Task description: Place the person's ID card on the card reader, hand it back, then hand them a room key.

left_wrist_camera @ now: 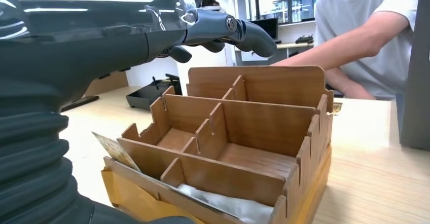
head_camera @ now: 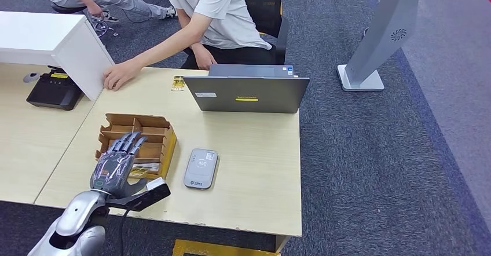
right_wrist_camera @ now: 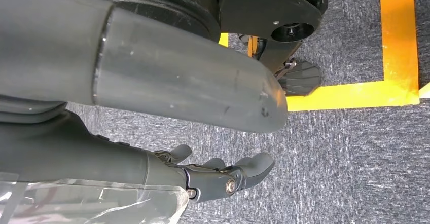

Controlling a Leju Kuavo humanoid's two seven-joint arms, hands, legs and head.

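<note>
The grey card reader (head_camera: pixel 201 168) lies flat on the desk to the right of a wooden divided organiser (head_camera: pixel 139 134). My left hand (head_camera: pixel 117 162) hovers over the organiser's near end with fingers stretched out flat, holding nothing. In the left wrist view those fingers (left_wrist_camera: pixel 238 30) reach above the organiser (left_wrist_camera: pixel 243 127), where a patterned card (left_wrist_camera: pixel 112 150) leans in the nearest slot. A small yellowish card (head_camera: pixel 178 83) lies on the desk by the laptop, close to the person's hand (head_camera: pixel 118 75). My right hand (right_wrist_camera: pixel 218 176) hangs over the carpet with fingers apart and nothing in them.
A person in a white shirt (head_camera: pixel 223 13) sits behind the grey laptop (head_camera: pixel 246 92). A white partition (head_camera: pixel 81 56) and a black device (head_camera: pixel 55 91) stand at the far left. A grey kiosk stand (head_camera: pixel 376 41) rises on the carpet to the right.
</note>
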